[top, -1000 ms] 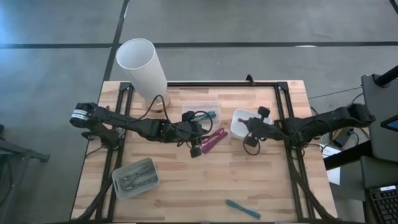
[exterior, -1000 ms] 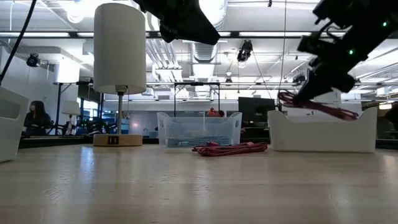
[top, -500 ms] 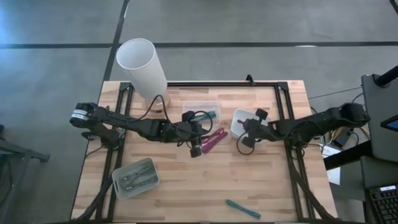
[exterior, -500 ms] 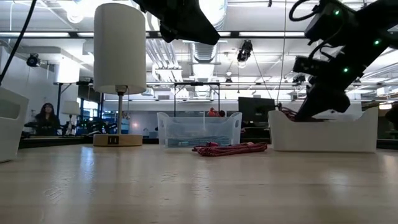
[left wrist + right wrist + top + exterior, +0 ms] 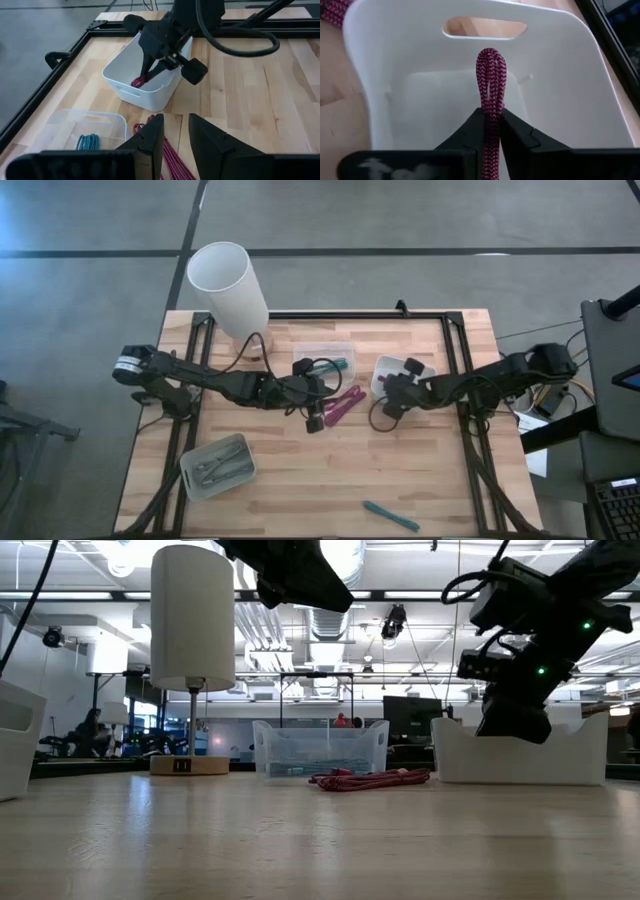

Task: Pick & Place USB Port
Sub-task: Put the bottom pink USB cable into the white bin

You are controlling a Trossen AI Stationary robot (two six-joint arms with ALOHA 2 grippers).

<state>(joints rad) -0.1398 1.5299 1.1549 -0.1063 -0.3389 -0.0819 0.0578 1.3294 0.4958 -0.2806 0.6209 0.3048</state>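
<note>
The right gripper, jaws clenched on the red cable, lowers it into the white bin near the worktop's right edge; next comes release.

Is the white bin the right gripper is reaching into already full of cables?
No. In the right wrist view the white bin has a bare floor, and the only cable over it is the magenta braided cable between the right gripper fingers.

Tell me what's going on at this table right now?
The right gripper is pinching a magenta braided cable and holding it inside the white bin. The left gripper hangs open over the table's middle, above a second magenta cable lying beside the clear container.
</note>
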